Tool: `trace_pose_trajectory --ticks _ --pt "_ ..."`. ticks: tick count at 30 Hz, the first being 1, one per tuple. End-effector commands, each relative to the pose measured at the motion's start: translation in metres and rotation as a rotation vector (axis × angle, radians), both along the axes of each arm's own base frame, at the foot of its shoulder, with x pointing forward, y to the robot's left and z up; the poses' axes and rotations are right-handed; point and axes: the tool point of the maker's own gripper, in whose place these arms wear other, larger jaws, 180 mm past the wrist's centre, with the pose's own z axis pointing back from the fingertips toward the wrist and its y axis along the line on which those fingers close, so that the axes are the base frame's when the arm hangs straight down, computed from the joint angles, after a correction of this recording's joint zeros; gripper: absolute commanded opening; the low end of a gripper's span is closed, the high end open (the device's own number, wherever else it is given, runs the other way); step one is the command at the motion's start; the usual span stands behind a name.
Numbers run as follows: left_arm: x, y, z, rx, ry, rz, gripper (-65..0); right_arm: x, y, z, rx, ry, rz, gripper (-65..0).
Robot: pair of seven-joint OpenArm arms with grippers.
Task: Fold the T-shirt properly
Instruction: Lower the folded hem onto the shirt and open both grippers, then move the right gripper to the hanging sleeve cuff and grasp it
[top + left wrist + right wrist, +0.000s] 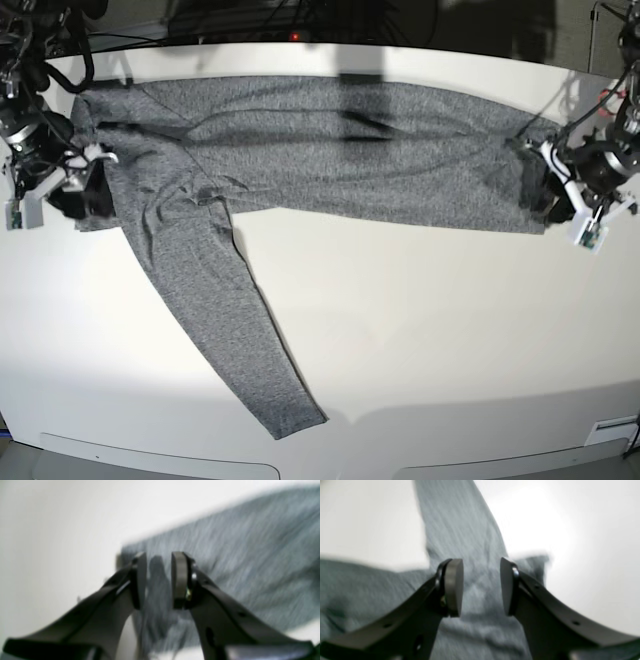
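Note:
The heather-grey T-shirt (340, 150) lies partly folded across the far half of the white table (430, 330). One long sleeve (235, 320) runs down toward the front edge. At the shirt's right end, my left gripper (537, 190) hovers over the hem corner. In the left wrist view the left gripper (158, 580) is open, with grey fabric (237, 555) showing in the gap, unclamped. My right gripper (88, 195) is at the shirt's left end. The right wrist view shows the right gripper (482, 587) open well above the cloth (460, 525), holding nothing.
Dark cables and equipment (300, 20) line the table's back edge. The table's front edge (330, 465) curves along the bottom of the base view. Bare white tabletop lies in front of the shirt body, to the right of the sleeve.

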Motion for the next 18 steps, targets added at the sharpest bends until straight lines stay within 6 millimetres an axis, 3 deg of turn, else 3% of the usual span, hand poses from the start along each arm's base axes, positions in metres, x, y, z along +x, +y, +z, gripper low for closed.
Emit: trace_pose_trajectory --ticks 1,7,10,13,18 --pt "0.013 -0.001 0.018 -0.011 -0.069 -0.003 -48.2 0.014 0.005 0.024 0.021 -0.095 0.017 -40.0" --pt "0.041 -0.021 0.041 -0.087 -0.157 0.014 -48.2 0.063 0.035 0.083 0.199 -0.344 0.022 -40.0" --pt "0.044 -0.027 0.043 -0.112 -0.164 0.018 -48.2 0.086 0.053 0.097 0.199 -0.394 0.034 -40.0" --pt "0.041 -0.029 0.039 -0.113 -0.148 0.017 -48.2 0.116 0.074 0.088 0.162 -0.365 0.073 -40.0" --pt "0.040 -0.028 0.037 -0.108 -0.135 0.017 -48.2 0.172 0.107 0.052 0.147 -0.251 0.148 -40.0"
